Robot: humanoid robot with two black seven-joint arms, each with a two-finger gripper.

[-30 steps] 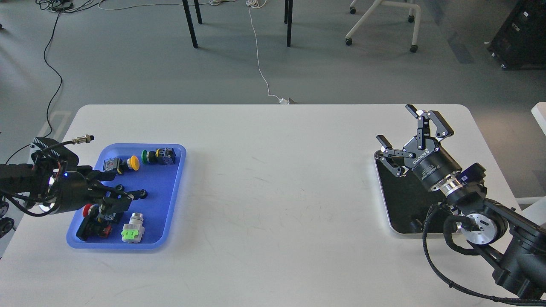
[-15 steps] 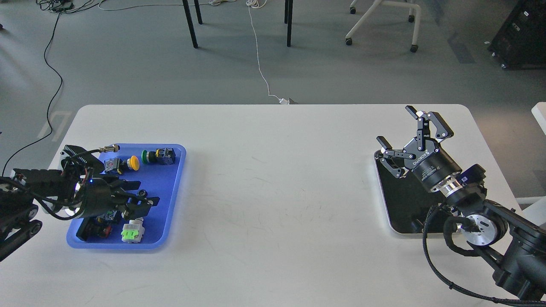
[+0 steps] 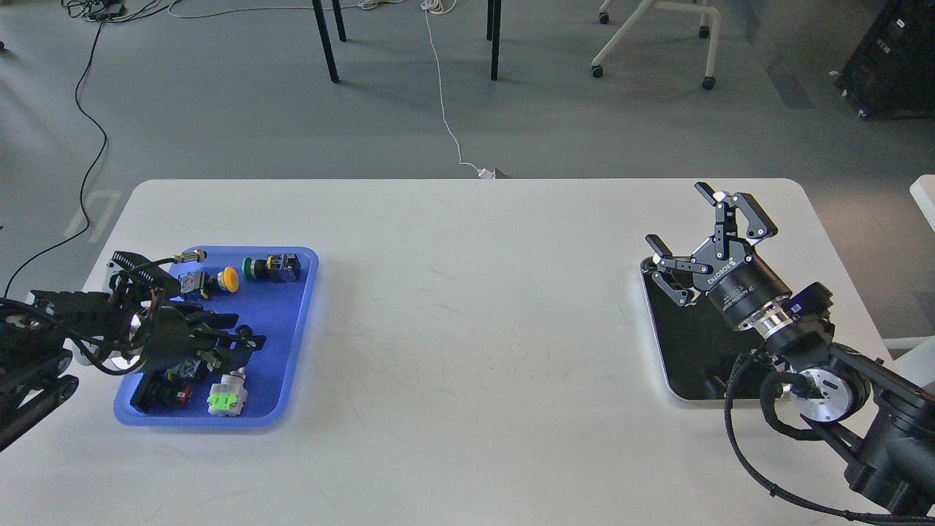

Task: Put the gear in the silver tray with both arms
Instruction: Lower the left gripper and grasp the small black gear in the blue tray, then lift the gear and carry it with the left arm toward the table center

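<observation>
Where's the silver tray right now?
In the head view the silver tray lies on the right side of the white table, near its right edge, partly under the right claw, which hangs open over its far end.

Left tool (image 3: 245,337) low, pointing right, fingers seemingly parted, right tool (image 3: 690,234) raised, fingers spread wide

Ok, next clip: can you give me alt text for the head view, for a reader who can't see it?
Two black robot arms reach over a white table: the left gripper hovers over a blue plastic tray of small pushbutton parts, while the open right gripper sits above the far end of a shiny silver metal tray that looks empty.
</observation>
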